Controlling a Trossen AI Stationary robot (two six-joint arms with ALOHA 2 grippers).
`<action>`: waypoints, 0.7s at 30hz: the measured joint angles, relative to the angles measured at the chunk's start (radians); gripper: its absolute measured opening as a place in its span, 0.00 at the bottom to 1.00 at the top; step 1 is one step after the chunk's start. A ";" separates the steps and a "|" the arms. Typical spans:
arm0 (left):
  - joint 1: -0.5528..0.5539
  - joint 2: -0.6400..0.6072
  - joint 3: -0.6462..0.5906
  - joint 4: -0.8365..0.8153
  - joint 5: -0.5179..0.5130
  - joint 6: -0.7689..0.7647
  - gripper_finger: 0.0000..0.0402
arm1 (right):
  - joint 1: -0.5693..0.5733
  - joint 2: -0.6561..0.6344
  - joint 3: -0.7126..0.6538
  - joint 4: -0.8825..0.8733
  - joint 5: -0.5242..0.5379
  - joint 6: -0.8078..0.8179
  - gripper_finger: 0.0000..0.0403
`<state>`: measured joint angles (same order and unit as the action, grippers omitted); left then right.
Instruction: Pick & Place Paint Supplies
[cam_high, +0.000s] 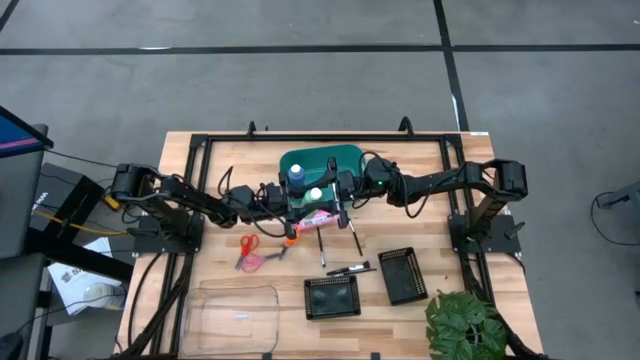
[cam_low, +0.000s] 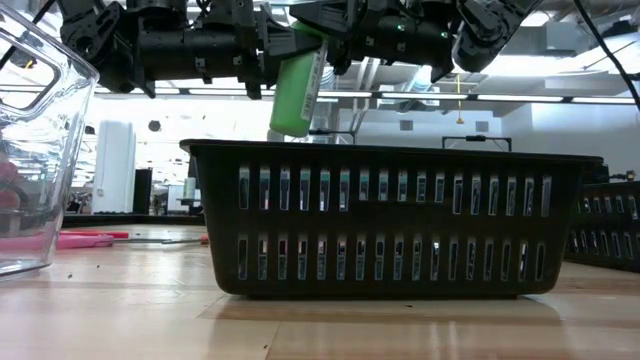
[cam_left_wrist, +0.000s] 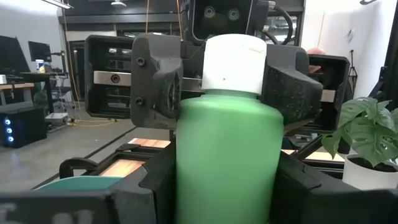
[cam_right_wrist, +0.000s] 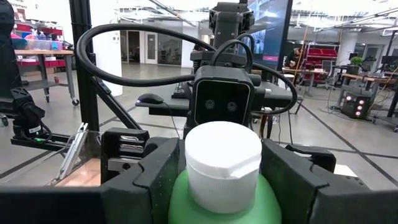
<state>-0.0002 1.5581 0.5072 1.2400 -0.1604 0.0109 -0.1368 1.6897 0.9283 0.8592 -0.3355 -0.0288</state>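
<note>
The green bottle (cam_high: 315, 194) with a white cap hangs in the air between both arms, over the table's middle just in front of the teal basket (cam_high: 345, 157). My left gripper (cam_left_wrist: 224, 183) is shut on its body. My right gripper (cam_right_wrist: 222, 177) faces it from the other side, with a finger on either side of the white cap (cam_right_wrist: 224, 155). The blue bottle (cam_high: 296, 172) stands in the basket. The pink bottle (cam_high: 318, 217) lies on the table below the grippers. Scissors (cam_high: 248, 251) and thin dark brushes (cam_high: 322, 247) lie nearer the front edge. My left gripper pinches the green bottle's body (cam_left_wrist: 224, 143) between its two fingers, coming level from the table's left. The bottle is lifted clear and tilted, with its bottom (cam_low: 288, 122) hanging lowest and its cap uppermost. My right gripper: one finger (cam_left_wrist: 292, 81) lies close against the cap's side; whether it or the other finger touches the cap, I cannot tell.
Two black mesh trays (cam_high: 332, 297) (cam_high: 403, 275) sit near the front edge, with another brush (cam_high: 350, 270) between them. A clear plastic container (cam_high: 232, 318) is at the front left and a potted plant (cam_high: 465, 325) at the front right. A black frame rims the table.
</note>
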 joint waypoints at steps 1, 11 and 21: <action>0.000 0.000 0.000 0.000 0.000 0.000 0.41 | 0.000 0.000 0.000 0.000 0.000 0.000 0.47; 0.000 0.000 0.000 -0.003 0.003 0.003 0.47 | 0.000 0.000 0.000 0.000 -0.002 -0.005 0.47; 0.000 0.000 0.000 -0.003 0.003 0.002 0.48 | 0.000 0.000 0.000 0.000 -0.004 -0.005 0.47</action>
<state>-0.0002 1.5581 0.5072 1.2369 -0.1577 0.0132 -0.1368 1.6901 0.9283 0.8597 -0.3393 -0.0334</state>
